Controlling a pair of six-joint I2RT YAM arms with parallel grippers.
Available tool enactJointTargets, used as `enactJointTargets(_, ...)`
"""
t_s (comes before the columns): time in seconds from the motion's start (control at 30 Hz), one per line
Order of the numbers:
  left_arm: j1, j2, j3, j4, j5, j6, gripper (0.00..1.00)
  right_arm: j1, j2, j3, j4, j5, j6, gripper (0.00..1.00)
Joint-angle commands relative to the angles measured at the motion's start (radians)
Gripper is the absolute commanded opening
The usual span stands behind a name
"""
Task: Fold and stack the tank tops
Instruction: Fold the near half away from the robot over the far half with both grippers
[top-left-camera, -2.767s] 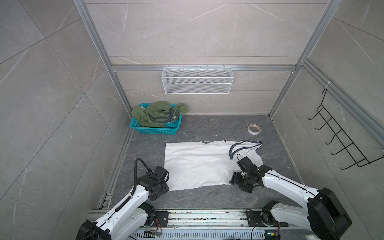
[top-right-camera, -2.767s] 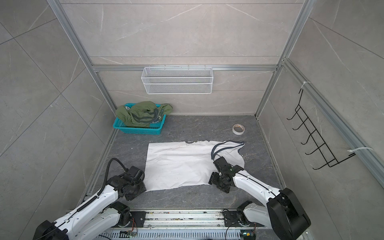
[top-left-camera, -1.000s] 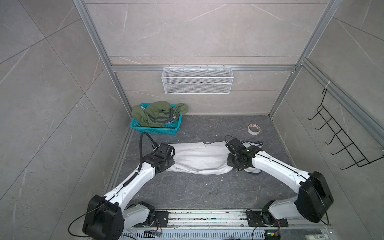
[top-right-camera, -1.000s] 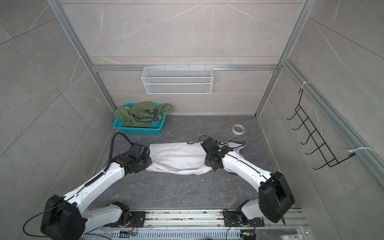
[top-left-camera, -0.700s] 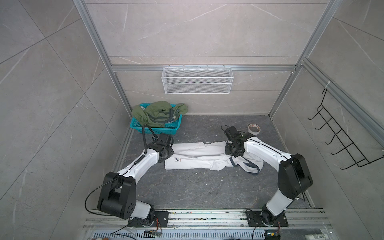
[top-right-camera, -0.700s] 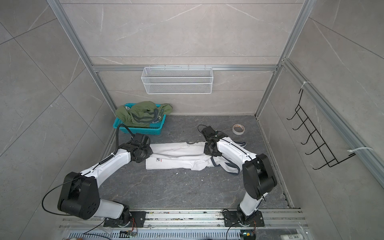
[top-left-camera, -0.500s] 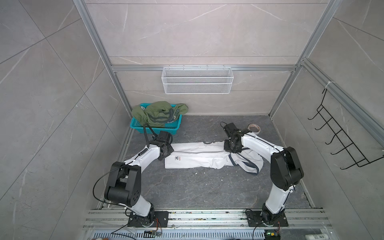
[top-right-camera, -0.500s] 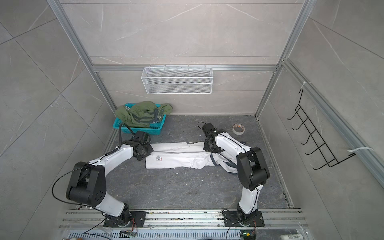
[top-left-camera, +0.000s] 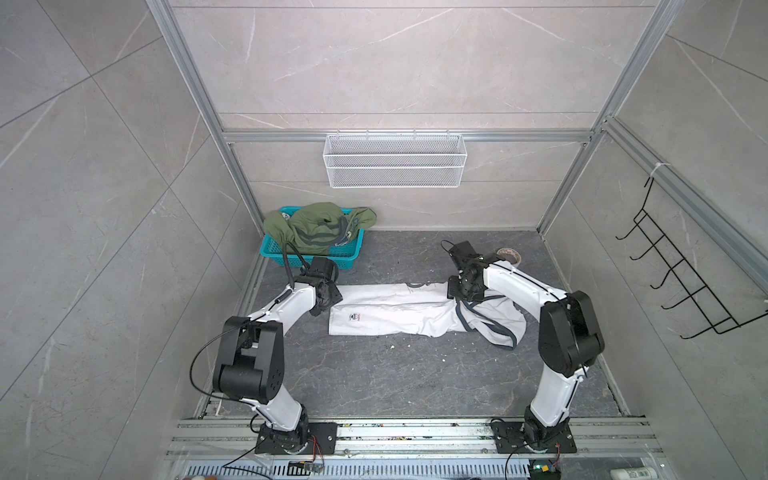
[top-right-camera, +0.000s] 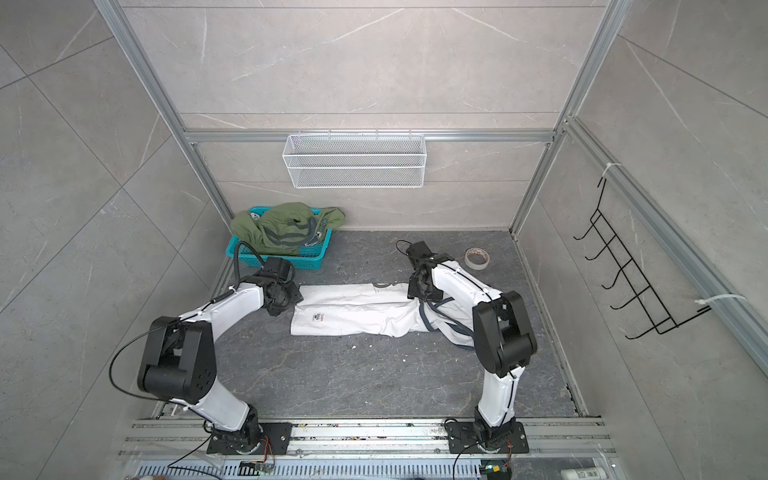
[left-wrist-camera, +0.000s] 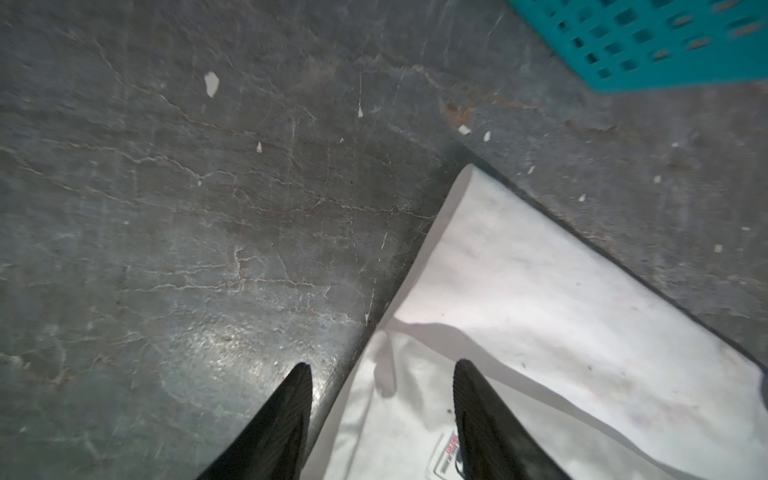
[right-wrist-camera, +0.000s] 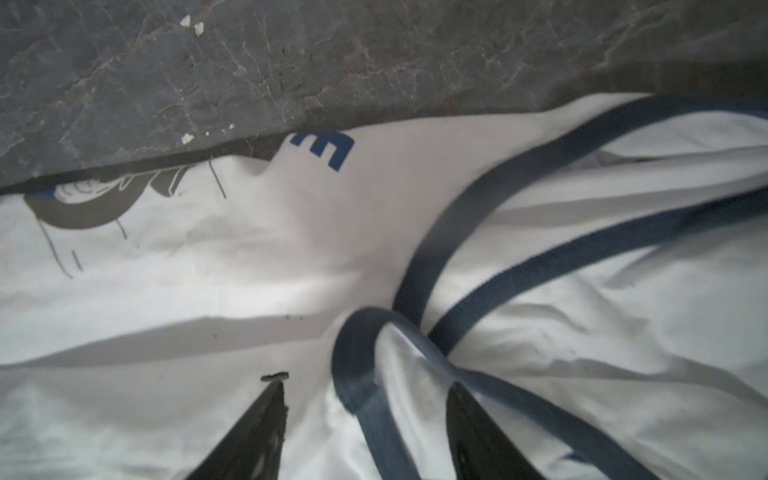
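Since the spread-flat view a few seconds before, the white tank top (top-left-camera: 390, 309) had been doubled over from its near edge toward the back wall. The left fingers (left-wrist-camera: 286, 419) and right fingers (right-wrist-camera: 257, 432) had travelled from the front of the desk (top-left-camera: 374, 374) to its far half. The top lay as a long narrow band across the middle of the desk in both top views. A small label patch showed near its left end, and its navy-trimmed straps were bunched and rumpled at the right end.

The left fingers stood at the band's left end, parted. In the left wrist view one hung over bare desk and the other over the cloth, with the folded corner between them and nothing pinched. The right fingers stood at the band's far edge where the straps began. They too were spread, above white cloth, with a loop of navy trim lying loose between them. Blue lettering and part of a grey graphic showed along that fold edge in the right wrist view.

The olive green tank top (top-left-camera: 318, 226) sat heaped in the teal basket (top-left-camera: 309, 257) at the back left, spilling over its rim. A roll of tape (top-right-camera: 476, 258) lay near the back right corner, apart from the cloth
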Motion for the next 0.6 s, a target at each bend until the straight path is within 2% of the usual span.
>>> enactJointTargets(0.0, -0.02, -0.105, -0.011, -0.02, 0.02, 0.089, 0.58, -0.001, -0.106, -0.093, 0.028, -0.055, -0.027, 0.63)
enactJointTargets(0.13, -0.082, -0.102, -0.025, -0.059, 0.061, 0.097, 0.53, 0.001, -0.126, -0.17, 0.089, -0.13, -0.035, 0.59)
enactJointTargets(0.3, -0.131, -0.058, -0.03, -0.059, 0.11, 0.083, 0.45, 0.026, -0.077, -0.165, 0.111, -0.154, -0.035, 0.54)
enactJointTargets(0.57, -0.148, 0.08, 0.015, -0.022, 0.142, 0.076, 0.43, 0.035, 0.052, -0.069, 0.095, -0.058, -0.03, 0.49)
